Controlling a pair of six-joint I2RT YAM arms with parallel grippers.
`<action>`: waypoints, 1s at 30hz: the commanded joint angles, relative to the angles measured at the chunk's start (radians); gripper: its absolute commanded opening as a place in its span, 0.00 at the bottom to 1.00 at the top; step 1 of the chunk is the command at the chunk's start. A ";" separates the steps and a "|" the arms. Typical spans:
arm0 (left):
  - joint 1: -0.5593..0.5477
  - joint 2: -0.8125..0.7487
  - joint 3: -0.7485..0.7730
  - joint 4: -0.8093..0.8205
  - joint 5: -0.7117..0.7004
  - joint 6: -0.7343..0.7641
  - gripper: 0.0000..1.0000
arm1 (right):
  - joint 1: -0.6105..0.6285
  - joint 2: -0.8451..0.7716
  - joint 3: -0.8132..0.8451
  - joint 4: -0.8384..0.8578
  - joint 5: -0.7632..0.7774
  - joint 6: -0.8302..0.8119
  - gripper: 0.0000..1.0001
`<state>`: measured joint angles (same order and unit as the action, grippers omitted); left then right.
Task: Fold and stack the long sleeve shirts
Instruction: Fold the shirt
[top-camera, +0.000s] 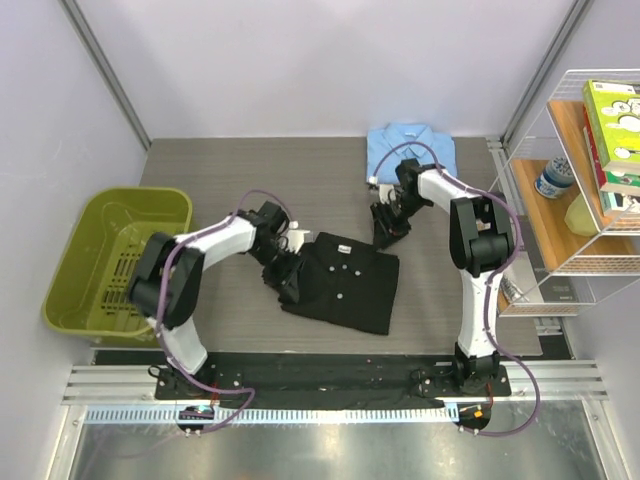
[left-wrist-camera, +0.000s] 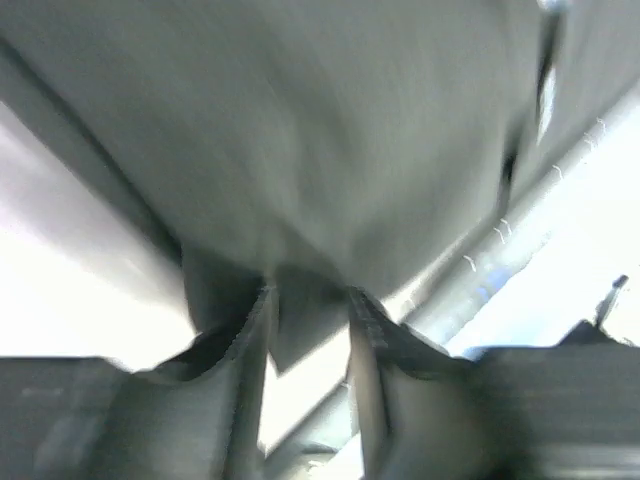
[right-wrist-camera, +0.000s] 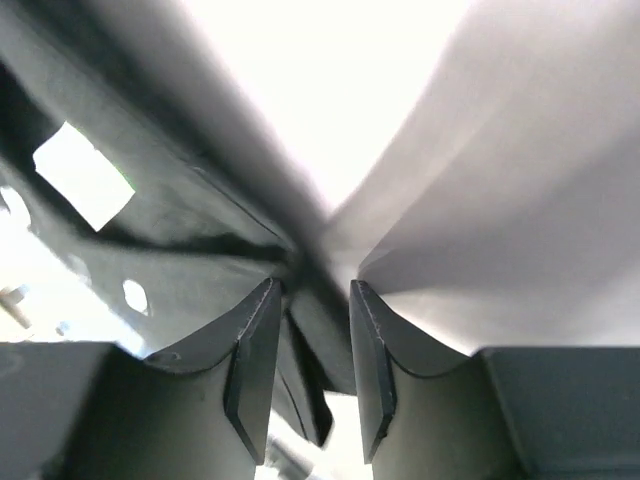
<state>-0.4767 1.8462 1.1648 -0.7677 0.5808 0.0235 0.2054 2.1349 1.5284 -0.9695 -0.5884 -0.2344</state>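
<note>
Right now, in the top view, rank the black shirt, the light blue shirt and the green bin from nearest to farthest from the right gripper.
1. black shirt, table centre; the right gripper is part open at its edge.
2. light blue shirt, just beyond, at the far edge.
3. green bin, far left.

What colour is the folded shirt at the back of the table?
The shirt is light blue; the top view shows it best.
</note>
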 joint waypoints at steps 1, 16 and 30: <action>0.004 -0.240 -0.106 0.044 0.055 -0.105 0.49 | 0.011 0.069 0.231 0.083 0.021 -0.062 0.41; 0.153 0.074 0.351 -0.002 0.165 0.024 0.57 | -0.089 -0.225 0.032 -0.070 -0.149 -0.187 0.50; 0.148 0.232 0.378 0.021 0.228 -0.014 0.35 | -0.089 -0.145 -0.079 -0.048 -0.110 -0.233 0.53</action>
<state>-0.3225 2.0747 1.5272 -0.7540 0.7422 0.0074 0.1112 1.9640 1.4540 -1.0325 -0.7040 -0.4423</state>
